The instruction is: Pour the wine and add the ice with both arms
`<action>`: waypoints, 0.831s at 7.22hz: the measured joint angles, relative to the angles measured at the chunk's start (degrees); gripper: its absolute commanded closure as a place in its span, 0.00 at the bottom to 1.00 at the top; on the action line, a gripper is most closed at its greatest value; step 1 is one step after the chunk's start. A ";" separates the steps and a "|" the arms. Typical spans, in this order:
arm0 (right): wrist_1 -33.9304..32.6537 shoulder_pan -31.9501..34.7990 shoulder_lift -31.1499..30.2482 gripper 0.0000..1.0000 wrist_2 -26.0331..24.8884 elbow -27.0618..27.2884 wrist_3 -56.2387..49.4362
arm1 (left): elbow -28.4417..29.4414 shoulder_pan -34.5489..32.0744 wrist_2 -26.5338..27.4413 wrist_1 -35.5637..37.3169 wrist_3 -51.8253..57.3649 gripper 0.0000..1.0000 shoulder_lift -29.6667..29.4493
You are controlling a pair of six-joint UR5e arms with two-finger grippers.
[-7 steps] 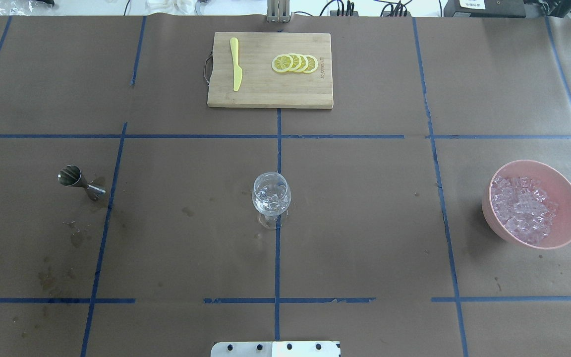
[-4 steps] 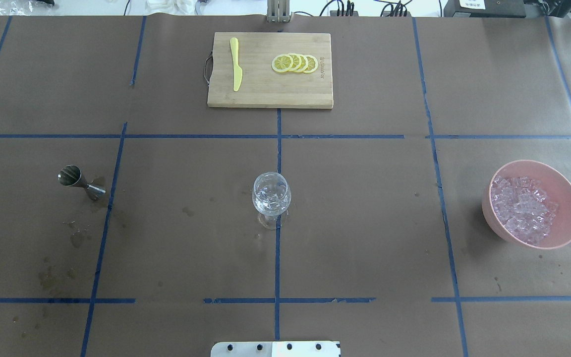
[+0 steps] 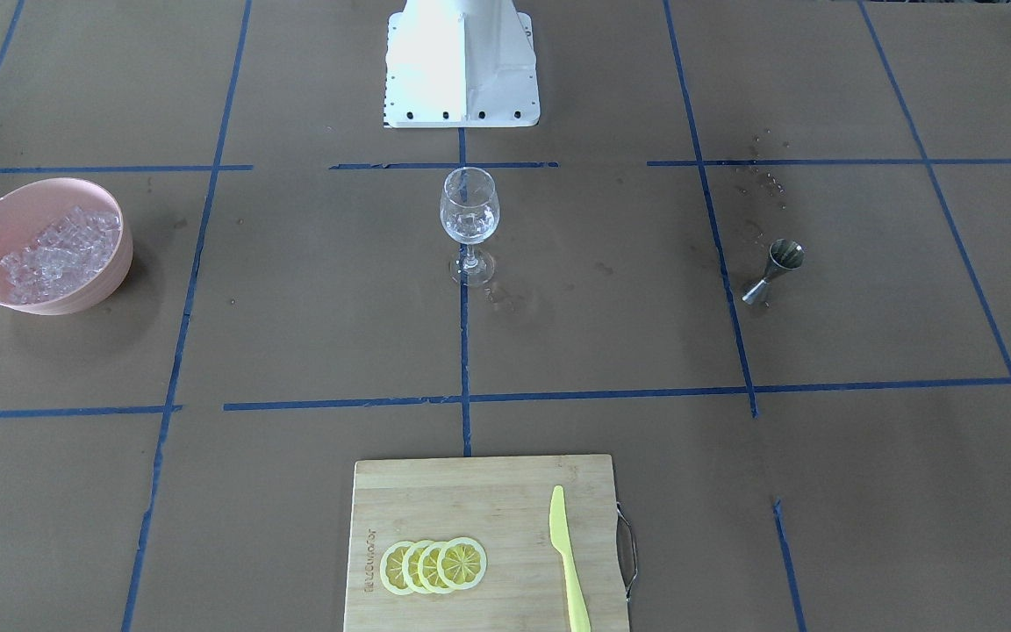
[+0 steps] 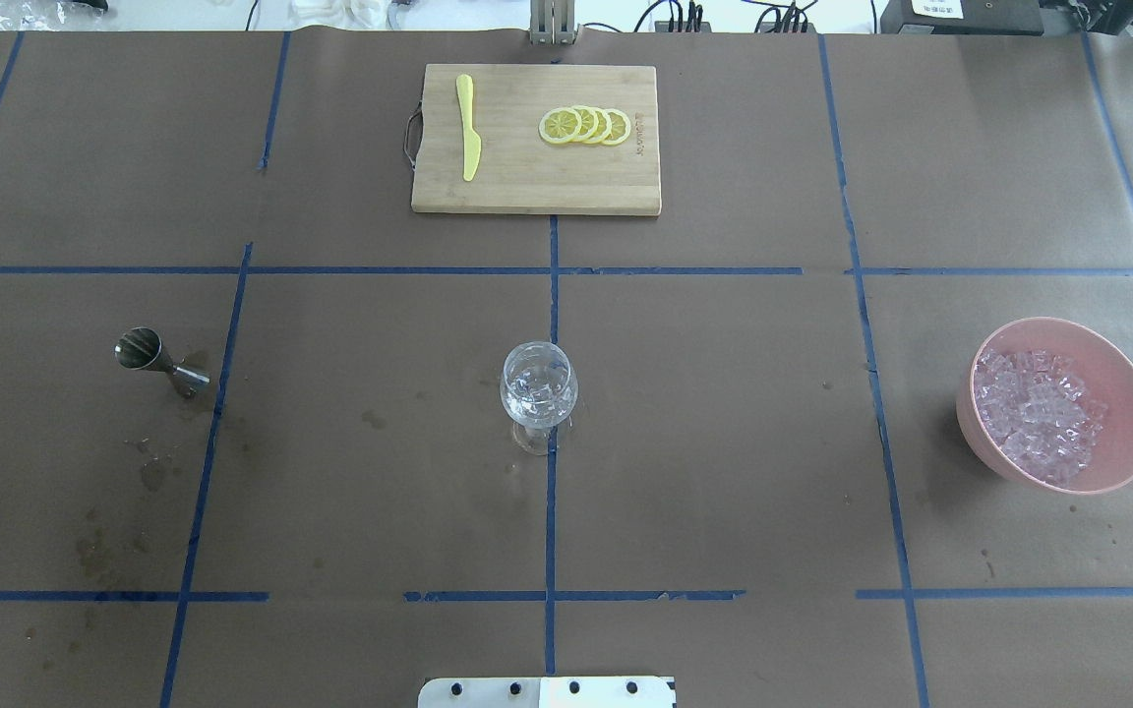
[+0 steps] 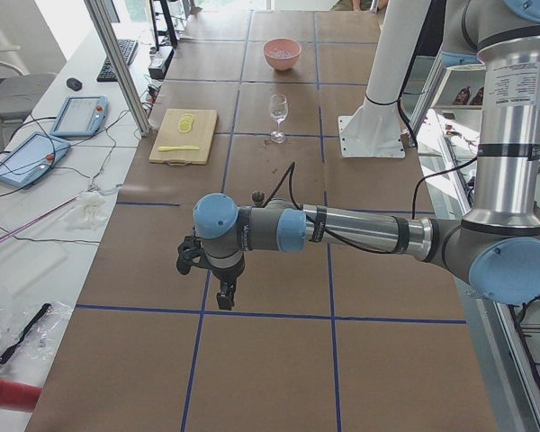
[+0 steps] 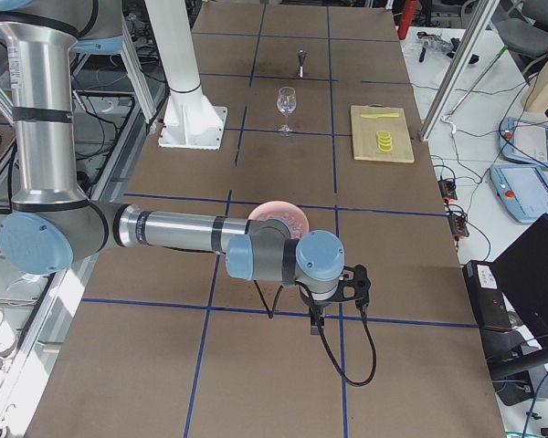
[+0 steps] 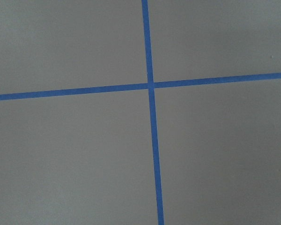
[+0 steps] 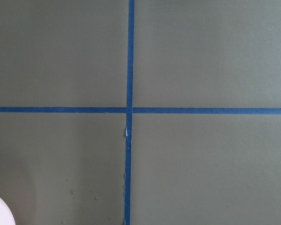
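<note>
Over the table's (image 4: 724,442) ends hang the left arm (image 5: 342,232) and right arm (image 6: 173,230), well apart from everything. For the left gripper (image 5: 224,301) and right gripper (image 6: 315,321), jaw width cannot be told. The bowl (image 4: 1122,379) holds ice (image 4: 1034,413); the central glass (image 4: 538,385) glints as if holding cubes, and no wine is discernible. The task looks finished or unstarted; if unstarted, the jigger (image 4: 158,362) needs grasping.
</note>
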 measured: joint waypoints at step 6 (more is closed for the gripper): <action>0.00 -0.02 0.03 0.00 -0.11 -0.14 -0.01 | -0.26 -4.43 0.10 -2.58 0.41 0.00 -0.05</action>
